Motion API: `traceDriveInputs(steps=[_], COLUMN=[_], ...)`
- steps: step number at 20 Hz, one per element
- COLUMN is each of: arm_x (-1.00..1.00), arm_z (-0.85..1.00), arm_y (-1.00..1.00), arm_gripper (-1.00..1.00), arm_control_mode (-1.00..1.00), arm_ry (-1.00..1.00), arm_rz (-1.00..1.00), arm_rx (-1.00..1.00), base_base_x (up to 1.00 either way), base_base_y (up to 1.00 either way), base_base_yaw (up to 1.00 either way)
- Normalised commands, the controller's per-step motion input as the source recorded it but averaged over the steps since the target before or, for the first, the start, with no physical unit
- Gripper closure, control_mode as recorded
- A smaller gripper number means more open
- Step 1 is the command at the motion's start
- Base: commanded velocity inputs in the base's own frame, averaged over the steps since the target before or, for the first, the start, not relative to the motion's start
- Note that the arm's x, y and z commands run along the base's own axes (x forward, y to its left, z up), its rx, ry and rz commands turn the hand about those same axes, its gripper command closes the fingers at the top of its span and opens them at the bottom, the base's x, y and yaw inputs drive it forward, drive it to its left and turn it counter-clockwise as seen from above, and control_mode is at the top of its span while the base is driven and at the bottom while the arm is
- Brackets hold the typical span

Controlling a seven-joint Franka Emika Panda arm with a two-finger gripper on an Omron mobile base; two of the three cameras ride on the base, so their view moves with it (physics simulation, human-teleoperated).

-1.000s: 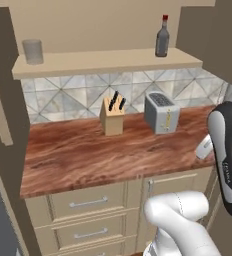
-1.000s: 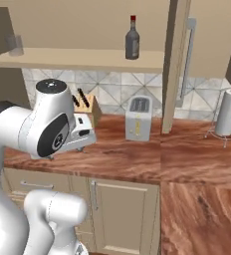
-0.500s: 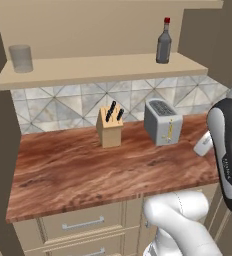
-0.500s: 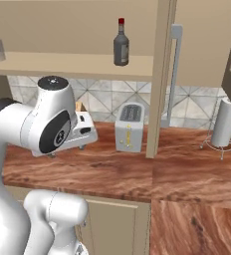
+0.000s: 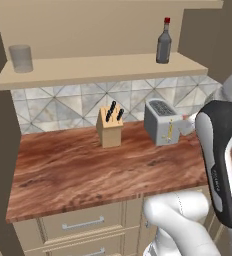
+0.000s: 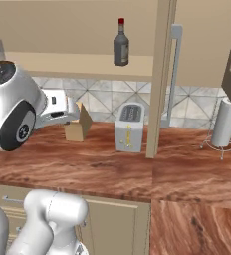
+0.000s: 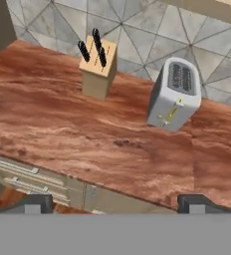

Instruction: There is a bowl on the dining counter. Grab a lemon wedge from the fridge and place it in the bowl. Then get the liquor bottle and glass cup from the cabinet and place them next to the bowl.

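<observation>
The liquor bottle [image 5: 163,42], dark with a red cap, stands upright at the right end of the cabinet's beige shelf [image 5: 103,69]. The glass cup [image 5: 21,58] stands at the shelf's left end. From the right, the liquor bottle [image 6: 120,44] stands just left of the open cabinet door's edge [image 6: 160,79]. My gripper [image 7: 115,203] is open and holds nothing; it hangs over the worktop's front edge, well below the shelf. The bowl, dining counter, fridge and lemon wedge are out of view.
On the wood-grain worktop [image 5: 78,175] stand a knife block [image 5: 111,128] and a silver toaster [image 5: 162,121], also in the hand view as knife block [image 7: 98,64] and toaster [image 7: 176,94]. A paper towel roll [image 6: 223,123] stands far right. Beige drawers [image 5: 83,222] sit below.
The whole picture has shifted and grown, so the base has driven closer to the worktop. The arm has changed its pose and the gripper stays open.
</observation>
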Motion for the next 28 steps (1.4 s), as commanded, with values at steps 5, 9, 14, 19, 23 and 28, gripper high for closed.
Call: traceDriveInputs(steps=[5,9,14,19,23,28], arm_x=[0.36,0.57,0.65,0.78,0.76,0.77], arm_z=[1.0,0.89,0.47,0.11,0.11,0.05], arm_y=[0.02,-0.1,-0.23,-0.03,-0.29,-0.3], arm_gripper=[-1.0,-1.0,-1.0,-1.0,-1.0,-1.0], arm_control_mode=[-1.0,-1.0,-1.0,-1.0,-1.0,-1.0], arm_ry=[-0.19,-0.16,-0.2,-0.21,-0.17,-0.06], arm_rz=[-0.32,-0.38,-0.34,-0.18,0.0,0.05], arm_rx=[0.05,0.12,0.17,0.14,0.08,0.04], base_base_x=[0.0,0.0,0.0,0.0,0.0,0.0], base_base_y=[0.0,0.0,0.0,0.0,0.0,0.0], base_base_yaw=[0.0,0.0,0.0,0.0,0.0,0.0])
